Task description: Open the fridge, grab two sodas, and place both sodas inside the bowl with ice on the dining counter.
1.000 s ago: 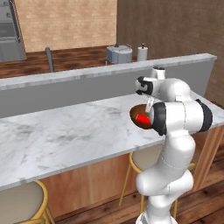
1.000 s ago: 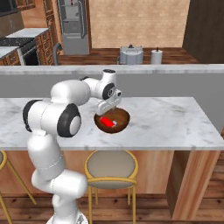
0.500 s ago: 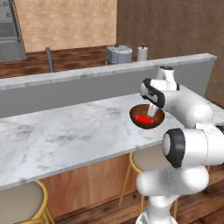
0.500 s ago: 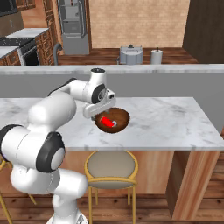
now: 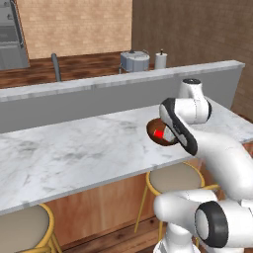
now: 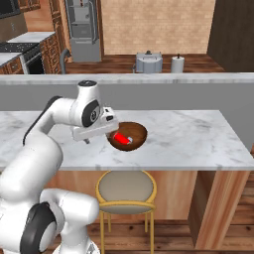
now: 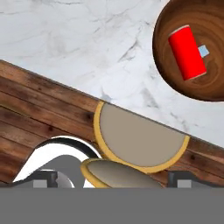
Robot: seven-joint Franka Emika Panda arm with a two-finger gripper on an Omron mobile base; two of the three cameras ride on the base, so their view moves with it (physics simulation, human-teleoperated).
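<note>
Red soda can (image 7: 187, 52) lies on its side inside the dark wooden bowl (image 7: 175, 83), tiny pale ice cube (image 7: 203, 51) touching the can's side. Bowl sits on the white-grey veined marble dining counter (image 7: 78, 57), near the counter's front edge. In right base view can (image 6: 121, 138) shows as a red patch in the bowl (image 6: 136, 134); in left base view bowl (image 5: 159, 139) is partly hidden behind the arm, red can (image 5: 158, 133) peeking out. Gripper (image 6: 96, 131) hangs just left of the bowl over the counter (image 6: 188, 139), jaws spread wide, holding nothing. Round tan stool seat (image 7: 135, 140) with yellow rim pokes out under the counter edge. Fridge (image 6: 83, 27) stands far back across the kitchen, door open, grey shelves visible. Plain grey ledge (image 5: 99, 96) runs behind the counter (image 5: 74, 158); grey metal pot (image 6: 148, 62) beyond it
</note>
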